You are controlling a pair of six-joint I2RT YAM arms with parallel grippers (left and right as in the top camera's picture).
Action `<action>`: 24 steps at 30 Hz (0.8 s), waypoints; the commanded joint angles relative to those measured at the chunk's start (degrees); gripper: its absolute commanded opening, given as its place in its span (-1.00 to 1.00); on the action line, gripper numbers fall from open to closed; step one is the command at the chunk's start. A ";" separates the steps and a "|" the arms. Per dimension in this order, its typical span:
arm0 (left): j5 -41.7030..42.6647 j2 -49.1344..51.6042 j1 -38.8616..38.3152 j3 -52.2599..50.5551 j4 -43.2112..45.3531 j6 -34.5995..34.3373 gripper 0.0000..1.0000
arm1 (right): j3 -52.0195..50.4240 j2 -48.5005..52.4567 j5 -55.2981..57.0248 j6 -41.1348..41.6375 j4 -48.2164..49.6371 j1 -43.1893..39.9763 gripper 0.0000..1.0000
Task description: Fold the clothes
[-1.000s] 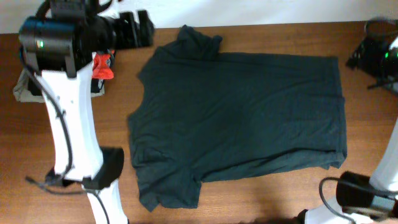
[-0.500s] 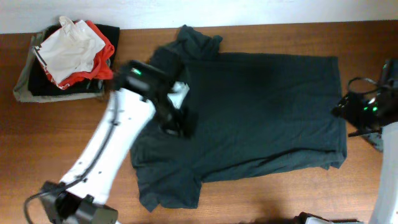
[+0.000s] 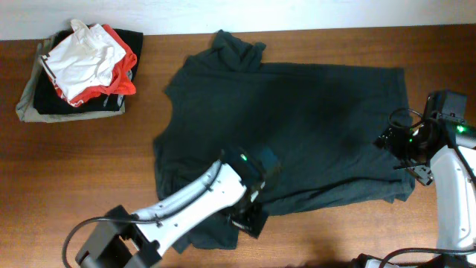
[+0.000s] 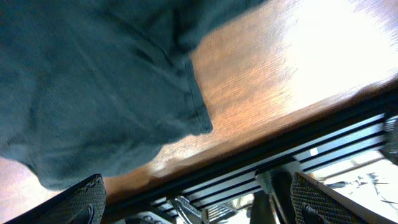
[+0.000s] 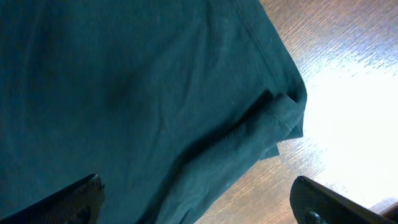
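cloth: the t-shirt [image 3: 297,126] lies spread flat on the table [image 3: 89,164]; expected soft, light and limp, best taken at a hem or sleeve edge. left gripper [image 3: 250,219], jaws wide, hangs over the near sleeve, holding nothing. farther off, right gripper [image 3: 405,152], jaws equally wide, sits over the side hem, empty.

Overhead straight down on table [image 3: 82,171], 2 wrist views close on T-shirt [image 3: 312,112] edges, shared overhead
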 commanded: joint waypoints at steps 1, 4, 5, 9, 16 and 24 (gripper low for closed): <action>-3.45 -1.29 -2.29 -3.85 -0.13 -5.68 0.89 | -0.42 0.46 -0.46 0.48 0.59 -0.28 0.97; -3.91 -1.29 -2.19 -8.20 1.09 -5.86 0.89 | -0.42 0.46 -0.46 0.48 0.76 -0.42 0.97; -4.15 -1.29 -2.21 -10.45 2.51 -5.86 0.89 | -0.42 0.46 -0.48 0.48 0.74 -0.98 0.97; -3.80 -1.29 -2.21 -15.52 8.13 -5.66 0.79 | -0.42 0.46 -0.46 0.46 0.63 -3.08 0.97; -2.78 -1.29 -4.46 -18.18 15.06 -4.81 0.67 | -0.42 0.48 -0.48 0.44 0.61 -4.72 0.98; -4.37 -1.29 -7.67 -18.21 18.97 -4.57 0.67 | -0.42 3.04 -0.46 0.44 0.74 -4.72 0.97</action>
